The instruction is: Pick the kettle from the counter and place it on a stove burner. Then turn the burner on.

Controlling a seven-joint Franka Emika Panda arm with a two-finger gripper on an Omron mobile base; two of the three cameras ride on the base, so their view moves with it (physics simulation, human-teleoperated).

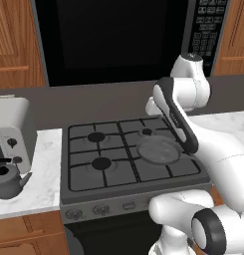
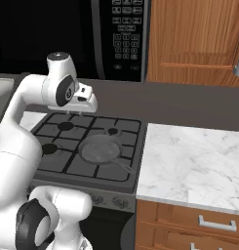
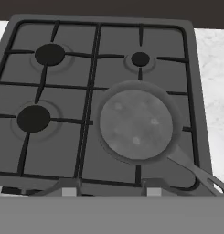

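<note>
The gripper [image 2: 72,113] hangs high over the near side of the stove [image 1: 83,191], touching nothing. Its fingers are apart. The kettle [image 1: 6,182] sits on the counter [image 1: 46,174] left of the stove, lid on. A flat grey pan [image 3: 135,124] rests on the near right burner, with nothing in it.

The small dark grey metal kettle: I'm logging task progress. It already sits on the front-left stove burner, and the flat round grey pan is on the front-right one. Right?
Not quite. The small dark grey metal kettle is not on the stove: the left base view shows it standing on the white marble counter left of the stove. The front-left round black burner cap is bare. The flat round grey pan does sit on the front-right burner.
</note>
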